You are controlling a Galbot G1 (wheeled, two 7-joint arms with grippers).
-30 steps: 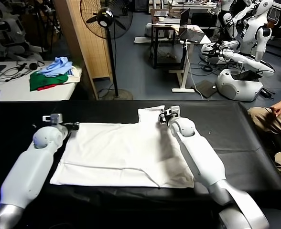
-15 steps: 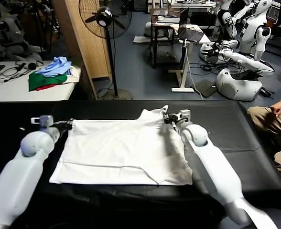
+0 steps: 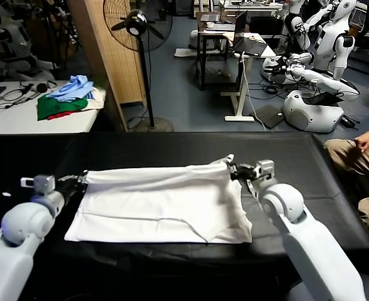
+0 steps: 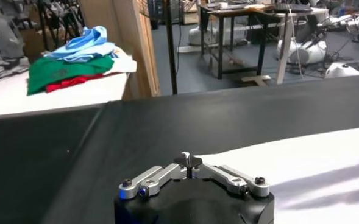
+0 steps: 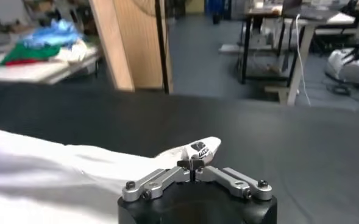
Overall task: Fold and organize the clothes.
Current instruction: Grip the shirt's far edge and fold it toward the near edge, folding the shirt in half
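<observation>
Left gripper (image 3: 78, 180) and right gripper (image 3: 233, 168) jaws each clamp the white T-shirt's (image 3: 162, 204) far edge, lifted off black worktop (image 3: 285, 157).

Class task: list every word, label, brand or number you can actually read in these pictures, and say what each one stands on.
None can be read.
White T-shirt: no print shows on the side facing up.
Small tag at the shirt corner pinched by the right gripper: dark marks, too blurred to read.

Left gripper (image 4: 189, 161) pinched closed on the edge of the white T-shirt (image 4: 301, 164), which spreads over the black table (image 4: 136, 134). Beyond, a pile of blue, green and red garments (image 4: 72, 61) on a white table (image 4: 45, 94).
</observation>
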